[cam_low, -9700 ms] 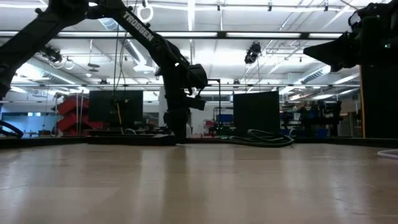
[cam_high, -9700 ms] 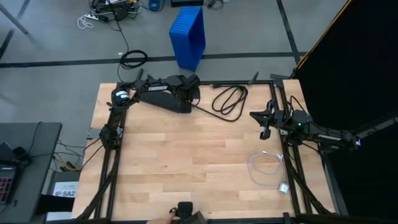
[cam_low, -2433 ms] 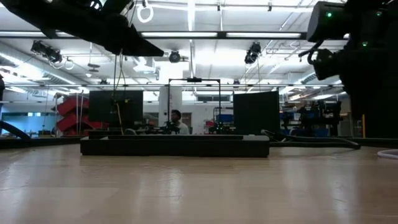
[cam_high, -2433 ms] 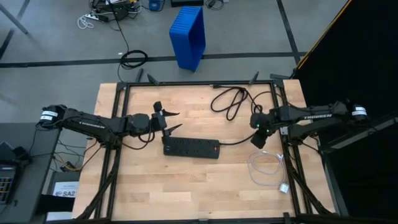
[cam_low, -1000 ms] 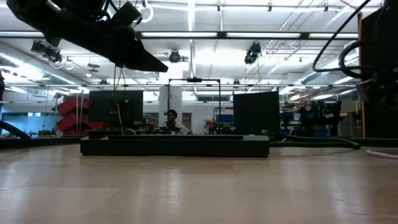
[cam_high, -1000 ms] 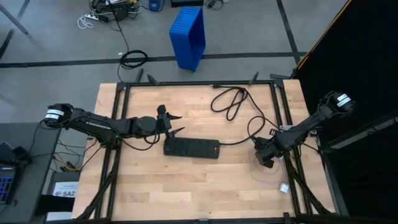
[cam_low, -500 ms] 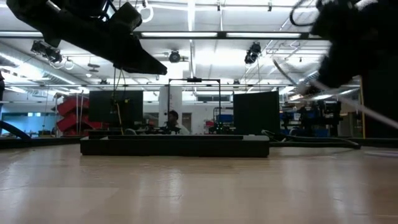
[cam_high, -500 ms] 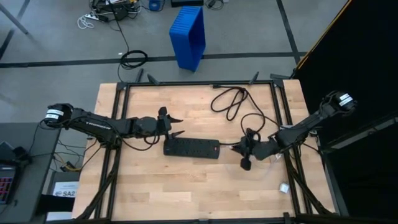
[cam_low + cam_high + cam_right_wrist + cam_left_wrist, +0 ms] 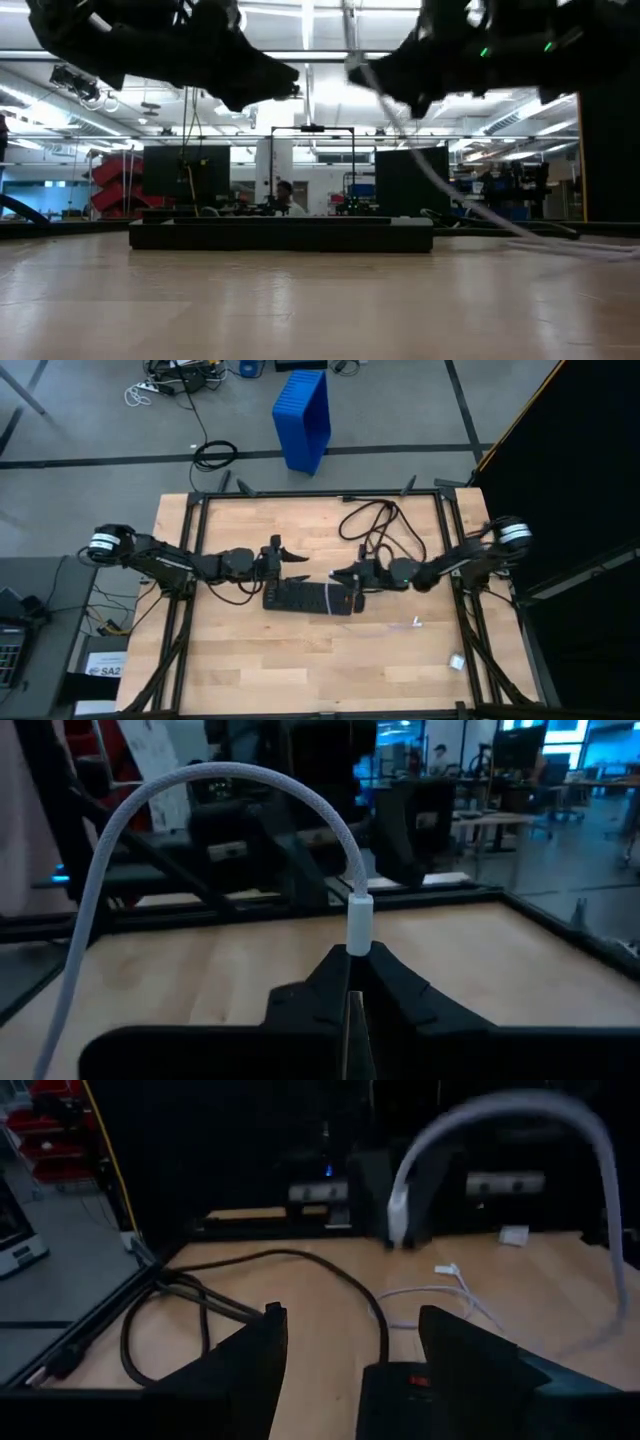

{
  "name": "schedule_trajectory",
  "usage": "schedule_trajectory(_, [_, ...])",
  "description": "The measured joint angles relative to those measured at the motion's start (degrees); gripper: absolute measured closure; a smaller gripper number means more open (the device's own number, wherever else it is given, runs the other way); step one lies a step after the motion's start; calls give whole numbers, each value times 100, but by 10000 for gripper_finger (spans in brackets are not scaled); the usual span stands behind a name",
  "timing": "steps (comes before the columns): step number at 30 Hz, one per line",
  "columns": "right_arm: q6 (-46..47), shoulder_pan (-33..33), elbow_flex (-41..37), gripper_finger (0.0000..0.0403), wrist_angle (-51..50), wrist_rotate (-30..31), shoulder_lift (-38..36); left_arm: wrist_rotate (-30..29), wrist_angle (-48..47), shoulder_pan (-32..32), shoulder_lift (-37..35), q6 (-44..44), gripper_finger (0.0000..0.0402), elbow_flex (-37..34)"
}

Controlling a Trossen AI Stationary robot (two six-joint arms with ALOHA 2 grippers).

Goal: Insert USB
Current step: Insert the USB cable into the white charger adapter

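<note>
The right wrist view shows the right gripper pinching the USB.

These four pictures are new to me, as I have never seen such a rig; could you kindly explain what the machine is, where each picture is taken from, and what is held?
The machine is two dark robot arms working over a wooden table. One picture looks straight down from above, one looks level across the tabletop into the room behind, and two come from cameras on the arms' wrists.

On the table lie a long black power strip and its thick black cord, looped toward the far edge.

The right gripper is shut on the plug end of a thin white USB cable, which arches up from its fingers; seen from above, this gripper is over the right end of the strip. The left gripper is open and holds nothing, above the strip's left part.
</note>
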Motion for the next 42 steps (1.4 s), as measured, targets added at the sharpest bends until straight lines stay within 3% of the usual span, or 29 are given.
schedule_trajectory(4, [-41,-86,348,403,653,-405,745,-24,18,0,254,-2,188,0])
schedule_trajectory(12, [-40,-102,943,403,533,-746,1391,-29,564,2,570,-25,188,0])
schedule_trajectory(21, [-92,-10,964,403,525,-746,1418,78,600,0,571,-149,193,0])
schedule_trajectory(32, [-148,4,961,403,514,-591,1418,468,366,2,571,-140,265,0])
schedule_trajectory(42, [-272,3,961,403,432,-572,1418,324,-531,15,346,7,225,2])
